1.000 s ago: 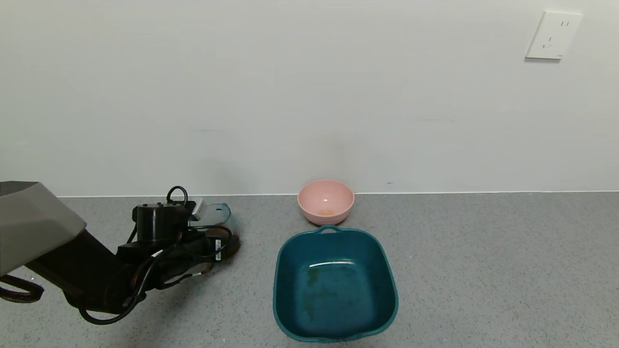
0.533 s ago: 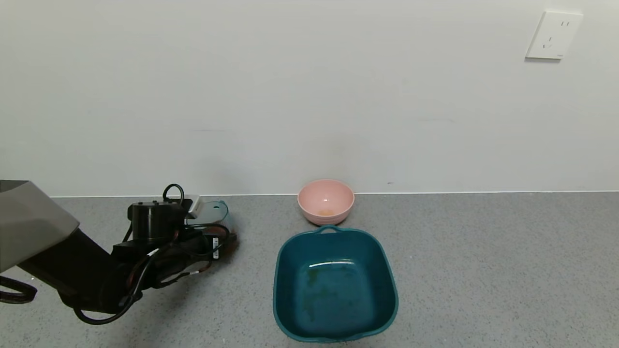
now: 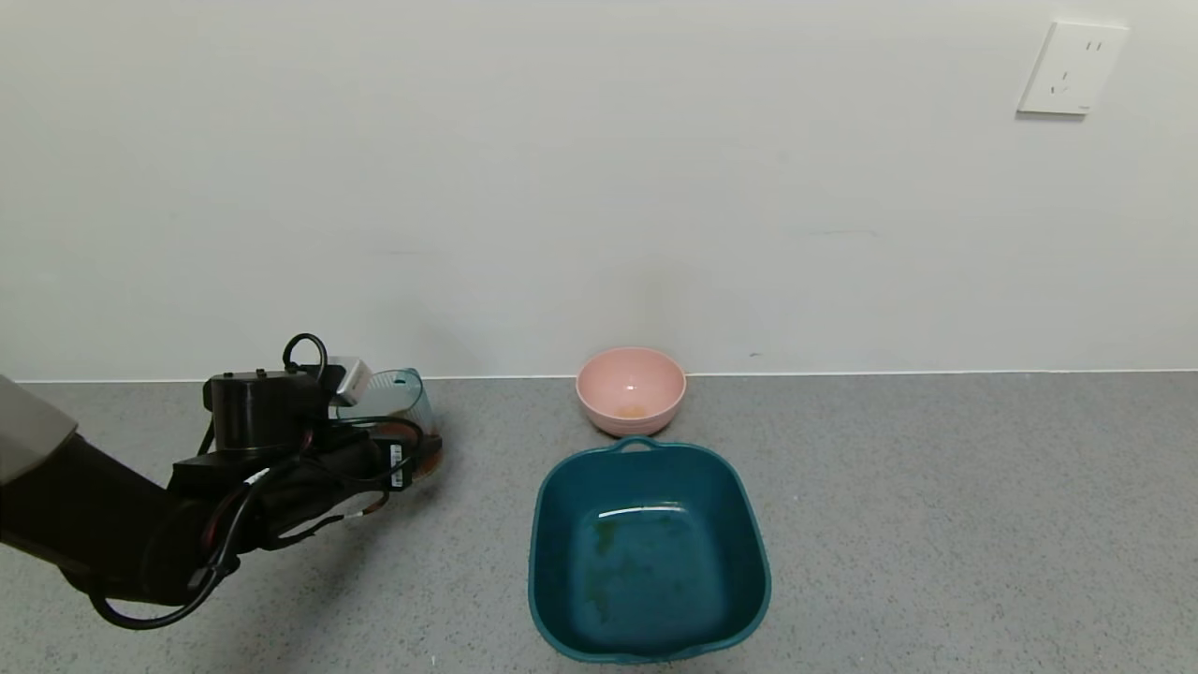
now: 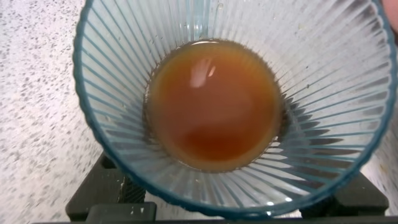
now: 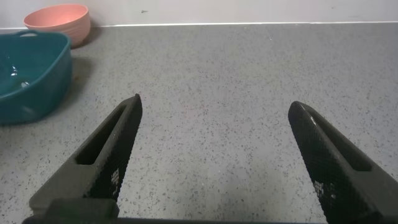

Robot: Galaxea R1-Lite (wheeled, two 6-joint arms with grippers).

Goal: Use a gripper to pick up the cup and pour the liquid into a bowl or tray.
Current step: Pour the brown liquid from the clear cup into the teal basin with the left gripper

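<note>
One ribbed cup (image 3: 398, 402) of brown liquid (image 4: 213, 102) sits clamped in the left gripper (image 3: 393, 459), well left of one teal basin (image 3: 649, 550) and one pink bowl (image 3: 630, 388). The right gripper (image 5: 214, 155) idles, spread wide. A jerky carry could slop liquid onto the counter (image 3: 936, 505).

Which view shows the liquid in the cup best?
The left wrist view: it looks straight down into the cup at the brown liquid pooled at its bottom. The head view shows only a brown band low in the cup beside the left end effector. The right wrist view shows none.
</note>
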